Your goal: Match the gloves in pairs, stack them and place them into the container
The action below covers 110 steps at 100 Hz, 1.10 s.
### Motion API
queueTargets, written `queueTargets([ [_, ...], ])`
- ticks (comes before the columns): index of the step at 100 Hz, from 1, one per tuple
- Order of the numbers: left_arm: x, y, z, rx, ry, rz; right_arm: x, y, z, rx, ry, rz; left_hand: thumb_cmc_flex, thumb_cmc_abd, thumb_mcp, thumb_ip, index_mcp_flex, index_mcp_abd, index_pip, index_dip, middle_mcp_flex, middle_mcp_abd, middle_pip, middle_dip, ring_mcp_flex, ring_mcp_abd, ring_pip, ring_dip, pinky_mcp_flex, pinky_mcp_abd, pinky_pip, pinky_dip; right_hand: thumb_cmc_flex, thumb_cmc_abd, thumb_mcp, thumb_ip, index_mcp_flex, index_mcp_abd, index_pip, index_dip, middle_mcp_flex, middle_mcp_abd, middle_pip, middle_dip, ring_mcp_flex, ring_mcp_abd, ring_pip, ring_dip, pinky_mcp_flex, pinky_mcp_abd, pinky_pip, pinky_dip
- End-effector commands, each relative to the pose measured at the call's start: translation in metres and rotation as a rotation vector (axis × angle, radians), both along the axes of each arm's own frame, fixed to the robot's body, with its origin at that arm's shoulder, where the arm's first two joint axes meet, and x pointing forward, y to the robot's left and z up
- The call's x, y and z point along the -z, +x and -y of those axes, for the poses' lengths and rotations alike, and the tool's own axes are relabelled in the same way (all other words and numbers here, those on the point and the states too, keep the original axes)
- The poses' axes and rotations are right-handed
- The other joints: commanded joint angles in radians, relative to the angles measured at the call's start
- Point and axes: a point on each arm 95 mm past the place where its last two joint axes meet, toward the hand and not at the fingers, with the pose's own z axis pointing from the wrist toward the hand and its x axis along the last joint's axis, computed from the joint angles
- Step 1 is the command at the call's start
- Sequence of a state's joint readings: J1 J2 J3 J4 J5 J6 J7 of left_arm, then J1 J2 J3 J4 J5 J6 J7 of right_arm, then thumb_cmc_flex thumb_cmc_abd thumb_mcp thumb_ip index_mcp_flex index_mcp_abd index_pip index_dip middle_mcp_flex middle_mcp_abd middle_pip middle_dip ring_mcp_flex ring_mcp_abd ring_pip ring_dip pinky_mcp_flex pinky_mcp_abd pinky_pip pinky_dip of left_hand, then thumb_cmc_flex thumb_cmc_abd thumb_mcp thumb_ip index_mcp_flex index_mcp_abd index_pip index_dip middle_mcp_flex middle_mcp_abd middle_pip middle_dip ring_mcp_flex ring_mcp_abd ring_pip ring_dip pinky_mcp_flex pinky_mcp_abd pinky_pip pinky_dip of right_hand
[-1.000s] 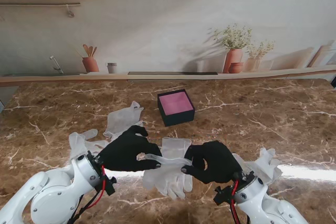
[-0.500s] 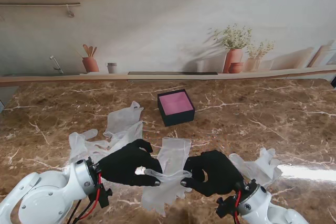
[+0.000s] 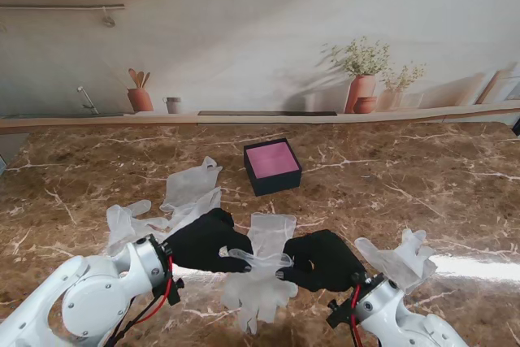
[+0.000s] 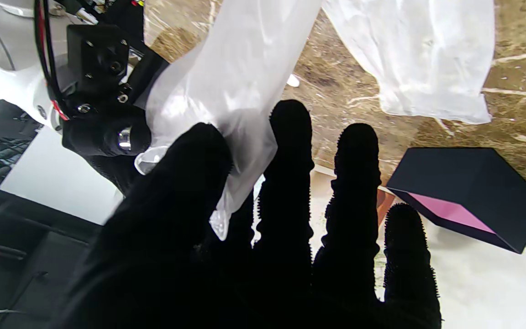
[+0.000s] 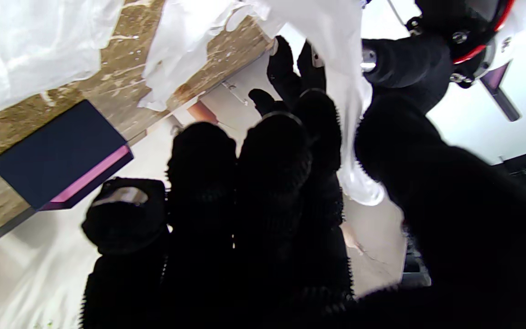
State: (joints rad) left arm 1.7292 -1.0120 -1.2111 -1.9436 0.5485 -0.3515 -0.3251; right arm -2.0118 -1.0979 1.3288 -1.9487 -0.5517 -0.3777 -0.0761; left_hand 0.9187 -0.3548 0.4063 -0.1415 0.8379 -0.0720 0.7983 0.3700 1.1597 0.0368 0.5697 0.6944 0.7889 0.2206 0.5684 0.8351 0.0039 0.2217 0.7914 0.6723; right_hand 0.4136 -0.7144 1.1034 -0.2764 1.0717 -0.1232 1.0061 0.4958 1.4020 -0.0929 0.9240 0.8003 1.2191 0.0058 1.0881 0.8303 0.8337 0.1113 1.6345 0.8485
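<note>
Two black hands, left hand (image 3: pixel 207 241) and right hand (image 3: pixel 322 259), pinch one translucent glove (image 3: pixel 258 282) by its cuff, apparently to lay it flat for pairing.

No text, label, brand, number or sign can be read in any of the views.

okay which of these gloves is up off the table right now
The glove hanging between the left hand and right hand, nearest me; each pinches its cuff. The other gloves lie flat on the marble.
</note>
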Motion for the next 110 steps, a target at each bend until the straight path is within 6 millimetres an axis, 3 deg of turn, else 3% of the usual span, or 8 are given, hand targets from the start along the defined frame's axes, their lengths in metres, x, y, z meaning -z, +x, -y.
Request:
queueTargets([
  [1,0.004,0.007,0.003,-0.015,0.008,-0.007,0.009,0.008,0.003,0.017,-0.006,-0.033,0.03,0.037,-0.019,0.014,0.003,-0.025,0.032,0.014,0.021,-0.017,0.028,0.015,0.001,-0.012,0.032,0.016,-0.021,0.012,0.028,-0.002,-0.026,0.014,0.02,0.028,0.04,0.005,0.0,0.015,0.046,-0.027,0.03,0.015,0.063,-0.023,0.028,0.012,0.012,-0.009,0.074,-0.019],
  [39,0.028,0.052,0.028,-0.122,0.087,0.032,0.036,0.069,0.005,0.147,-0.044,-0.069,0.029,0.033,-0.026,0.017,0.001,-0.035,0.037,0.02,0.014,-0.019,0.048,0.027,-0.005,-0.012,0.048,0.027,-0.006,0.006,0.057,0.018,-0.02,-0.002,0.017,0.023,0.041,-0.008,-0.007,0.029,0.046,-0.025,0.034,0.011,0.058,-0.025,0.035,0.013,0.011,-0.012,0.083,-0.023],
  [59,0.048,0.072,0.037,-0.175,0.135,0.034,0.052,0.094,0.003,0.2,-0.083,-0.095,0.017,0.026,-0.012,0.015,0.006,-0.047,0.038,0.014,0.018,-0.023,0.048,0.021,-0.004,-0.014,0.054,0.028,0.0,0.005,0.086,0.037,-0.028,-0.061,0.047,0.033,0.067,-0.018,0.016,0.028,0.047,-0.025,0.074,0.019,0.075,-0.021,0.052,0.013,0.029,-0.009,0.099,-0.027],
  [110,0.071,0.102,0.046,-0.244,0.232,0.097,0.065,0.121,-0.005,0.304,-0.203,-0.061,-0.015,0.006,0.036,0.004,0.017,-0.044,0.027,-0.042,0.013,-0.027,0.059,0.012,-0.009,-0.014,0.074,0.034,0.016,0.003,0.141,0.072,-0.062,-0.095,0.059,0.052,0.137,-0.044,0.043,0.077,0.05,-0.031,0.161,0.033,0.098,-0.026,0.093,0.019,0.055,-0.008,0.124,-0.037],
])
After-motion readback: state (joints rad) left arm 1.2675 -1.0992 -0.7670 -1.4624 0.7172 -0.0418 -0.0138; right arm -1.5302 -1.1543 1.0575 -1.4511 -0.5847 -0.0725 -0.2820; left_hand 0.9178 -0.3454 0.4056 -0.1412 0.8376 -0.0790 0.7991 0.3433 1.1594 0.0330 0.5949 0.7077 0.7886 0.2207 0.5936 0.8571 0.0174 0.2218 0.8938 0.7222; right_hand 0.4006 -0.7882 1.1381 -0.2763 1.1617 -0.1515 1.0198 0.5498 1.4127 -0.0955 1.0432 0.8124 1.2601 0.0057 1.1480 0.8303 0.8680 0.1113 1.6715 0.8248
